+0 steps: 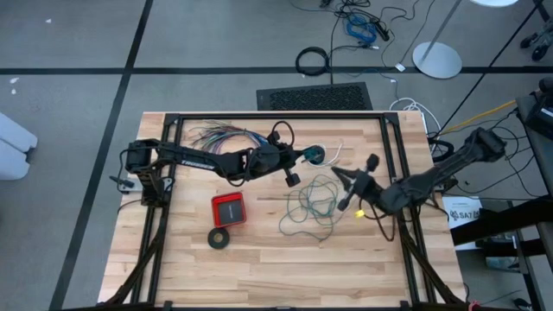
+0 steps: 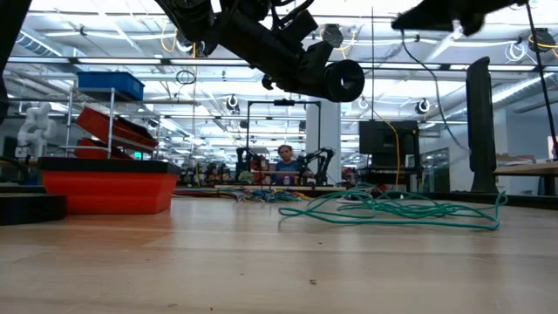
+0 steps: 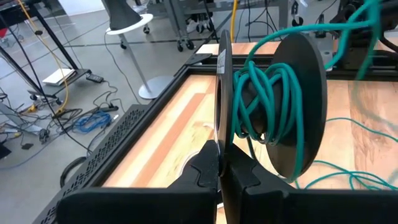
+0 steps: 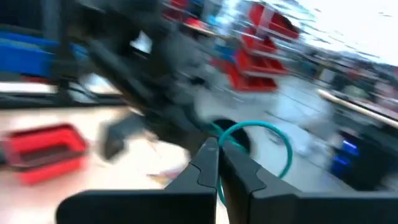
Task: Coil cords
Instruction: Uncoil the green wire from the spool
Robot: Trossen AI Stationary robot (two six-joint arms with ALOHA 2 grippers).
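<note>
Both grippers were clamped: the left gripper (image 3: pixel 219 163) pinched the spool (image 3: pixel 273 112) flange at frame centre, apparently steadying it, while the right gripper (image 4: pixel 217 163) fed teal wire (image 1: pixel 313 207).

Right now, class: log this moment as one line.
left claw: shut on spool | right claw: shut on teal wire | loose tangle: on table
</note>
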